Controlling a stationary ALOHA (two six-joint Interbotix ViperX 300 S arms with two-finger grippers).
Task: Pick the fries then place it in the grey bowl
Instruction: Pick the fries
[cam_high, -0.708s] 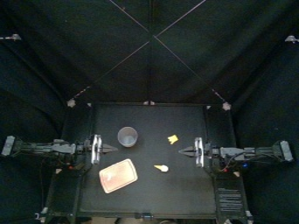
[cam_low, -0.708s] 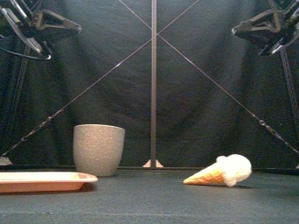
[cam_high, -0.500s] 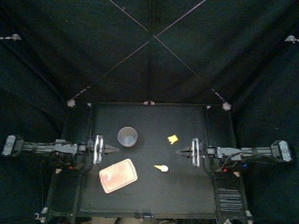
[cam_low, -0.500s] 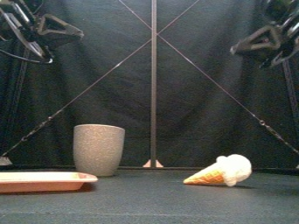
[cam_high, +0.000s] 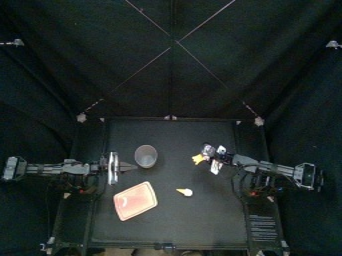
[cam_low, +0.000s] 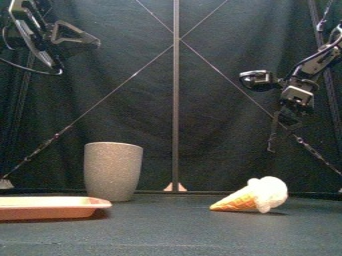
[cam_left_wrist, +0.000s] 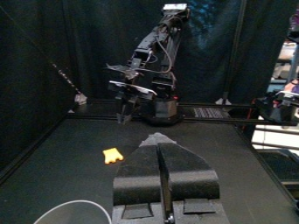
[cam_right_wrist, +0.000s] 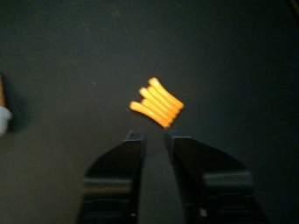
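The yellow fries (cam_high: 198, 158) lie on the black table right of the grey speckled cup (cam_high: 146, 154), which stands upright in the middle-left. My right gripper (cam_high: 211, 155) hovers just right of the fries. In the right wrist view the fries (cam_right_wrist: 156, 102) lie just beyond the jaws of the right gripper (cam_right_wrist: 152, 136), which stand a narrow gap apart with nothing between them. My left gripper (cam_left_wrist: 162, 140) rests shut at the table's left side, left of the cup. The front view does not show the fries.
A toy ice cream cone (cam_high: 186, 191) lies on its side in front of the fries. A flat pink tray (cam_high: 135, 201) sits at the front left. In the front view the cup (cam_low: 112, 171) stands left of the cone (cam_low: 254, 195).
My right arm has swung from its rest at the right side in toward the middle and lowered, so its gripper now hangs by the fries. The left arm has moved slightly in toward the middle and a little lower.
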